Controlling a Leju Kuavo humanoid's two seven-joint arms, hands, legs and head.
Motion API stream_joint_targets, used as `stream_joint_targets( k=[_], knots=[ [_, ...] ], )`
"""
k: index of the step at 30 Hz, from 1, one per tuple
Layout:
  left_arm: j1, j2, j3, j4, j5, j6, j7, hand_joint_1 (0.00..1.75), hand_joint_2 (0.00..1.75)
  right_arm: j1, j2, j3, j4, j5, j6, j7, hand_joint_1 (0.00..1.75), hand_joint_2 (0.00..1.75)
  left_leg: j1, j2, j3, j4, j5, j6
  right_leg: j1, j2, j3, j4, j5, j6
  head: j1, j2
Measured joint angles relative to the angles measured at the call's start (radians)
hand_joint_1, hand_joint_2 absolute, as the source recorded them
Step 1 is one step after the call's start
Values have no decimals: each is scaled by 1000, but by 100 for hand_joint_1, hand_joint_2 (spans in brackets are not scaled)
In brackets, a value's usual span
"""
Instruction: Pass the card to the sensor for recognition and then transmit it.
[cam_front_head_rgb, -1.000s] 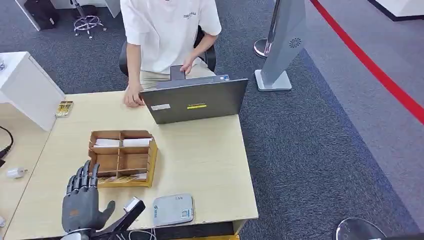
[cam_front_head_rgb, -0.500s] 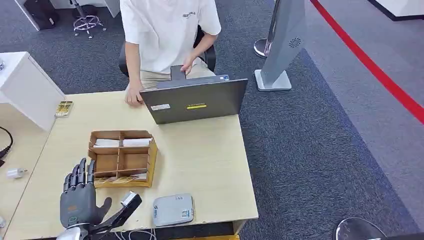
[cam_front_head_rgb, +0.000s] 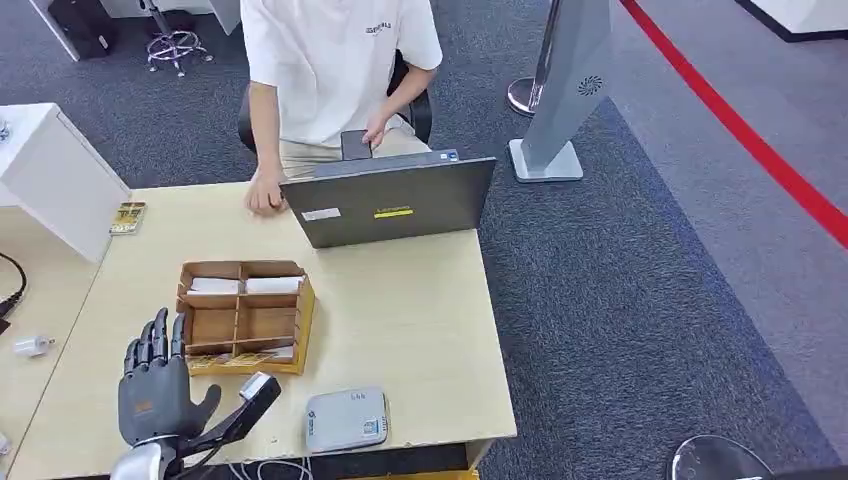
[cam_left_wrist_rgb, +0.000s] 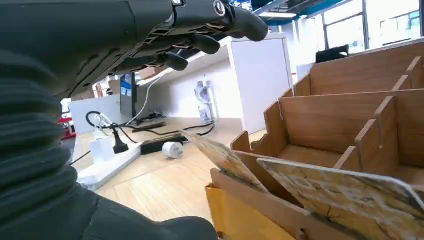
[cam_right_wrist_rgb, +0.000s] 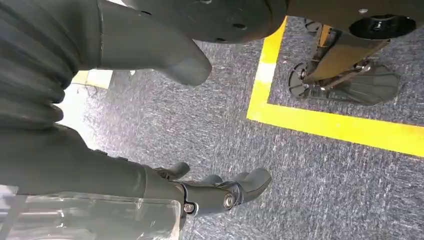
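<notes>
Cards lean in the front slots of the wooden box on the bench. The left hand hovers just beside it, fingers apart, holding nothing. The sensor lies near. The right hand hangs over carpet, fingers loosely curled, empty.

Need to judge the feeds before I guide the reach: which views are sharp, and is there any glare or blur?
Head view: even light, sharp; left hand and wooden organizer clear. Left wrist view: bright windows wash out the background, near cards slightly soft. Right wrist view: carpet in focus, right hand shaded, a bright washed-out patch at one edge.
</notes>
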Motion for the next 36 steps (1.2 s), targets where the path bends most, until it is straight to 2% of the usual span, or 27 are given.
stream_joint_targets(
  k=[15, 36],
  knots=[
    [-62, -18, -71, 69, 0, 13, 2, 0, 175, -3, 1, 0, 0, 11, 0, -6, 0, 175, 0, 0, 0, 0, 0, 0, 0, 0, 0, 0, 0, 0, 0, 0],
    [-72, -45, -79, 125, 0, 18, -19, 0, 175, -4, 1, 0, 0, 13, 0, -9, 0, 175, 0, 0, 0, 0, 0, 0, 0, 0, 0, 0, 0, 0, 0, 0]
  ],
)
